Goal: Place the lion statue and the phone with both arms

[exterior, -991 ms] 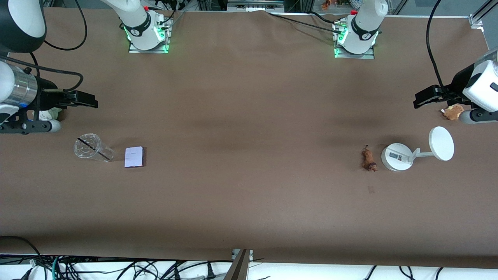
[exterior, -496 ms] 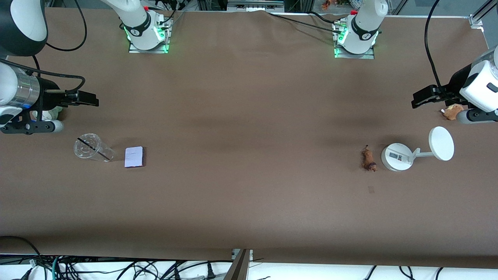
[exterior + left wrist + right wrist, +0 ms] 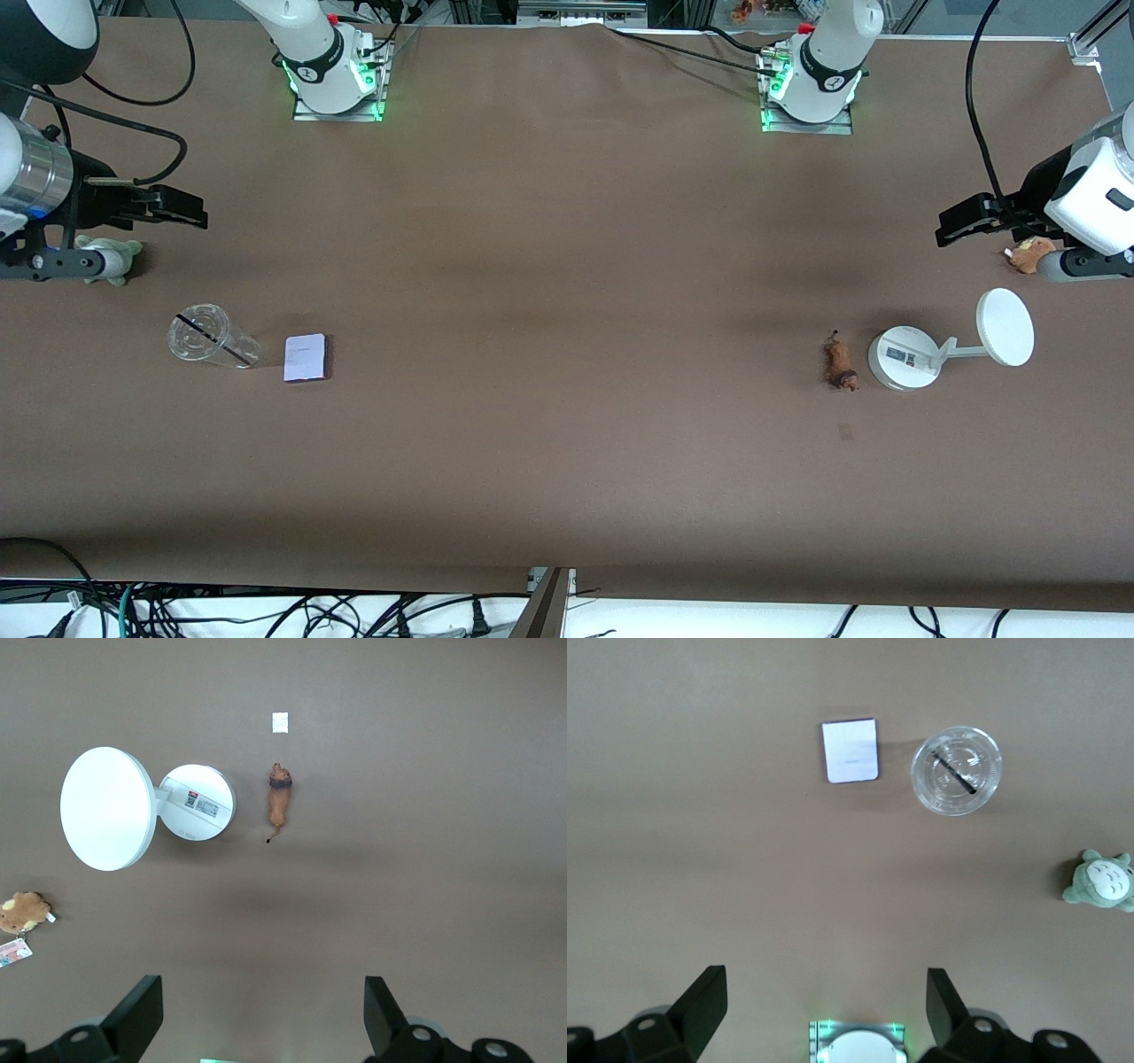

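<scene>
The lion statue (image 3: pixel 840 363), a tiny orange-brown figurine, lies on the brown table beside a white stand; it also shows in the left wrist view (image 3: pixel 280 801). The phone (image 3: pixel 306 357), a pale lavender slab with a dark edge, lies beside a clear cup; it also shows in the right wrist view (image 3: pixel 850 750). My left gripper (image 3: pixel 957 225) is open and empty, high over the table's left-arm end (image 3: pixel 262 1019). My right gripper (image 3: pixel 182 214) is open and empty, high over the right-arm end (image 3: pixel 826 1014).
A white round-based stand with a disc (image 3: pixel 948 347) stands next to the lion. A clear cup (image 3: pixel 205 337) with a dark straw lies beside the phone. A grey-green plush (image 3: pixel 108 257) lies under the right arm. A brown plush with a tag (image 3: pixel 1029 254) lies under the left arm.
My right gripper has risen and moved toward the robots' bases, uncovering the grey-green plush. My left gripper has shifted slightly. The lion and phone have not moved.
</scene>
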Robot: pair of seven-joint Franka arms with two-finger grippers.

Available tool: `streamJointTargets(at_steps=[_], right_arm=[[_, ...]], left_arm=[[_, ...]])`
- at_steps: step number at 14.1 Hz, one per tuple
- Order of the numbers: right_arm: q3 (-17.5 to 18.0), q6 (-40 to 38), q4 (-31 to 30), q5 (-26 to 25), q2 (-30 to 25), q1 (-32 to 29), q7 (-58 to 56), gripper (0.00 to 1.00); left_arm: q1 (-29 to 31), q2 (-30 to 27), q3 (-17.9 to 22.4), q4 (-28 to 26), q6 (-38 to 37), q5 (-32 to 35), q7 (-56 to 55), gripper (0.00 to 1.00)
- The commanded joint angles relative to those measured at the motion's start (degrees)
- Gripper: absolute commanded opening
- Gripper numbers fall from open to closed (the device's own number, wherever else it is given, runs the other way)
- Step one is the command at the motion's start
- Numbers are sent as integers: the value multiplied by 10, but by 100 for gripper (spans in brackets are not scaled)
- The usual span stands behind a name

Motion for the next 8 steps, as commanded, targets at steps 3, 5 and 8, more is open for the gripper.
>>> streamJointTargets(at_steps=[3,5,8], right_arm=[[15,50,-104,-9,-67,-26,-3,99],[14,46,-94,-9,-54,-24,-3,99],[15,47,-93,-8,-53,-23,-3,99]], left_arm=[[-1,10,1,18,-3,-13,-1,100],[-1,10,1,18,-3,-12,-2,100],[-1,10,1,18,-3,-12,-1,100]])
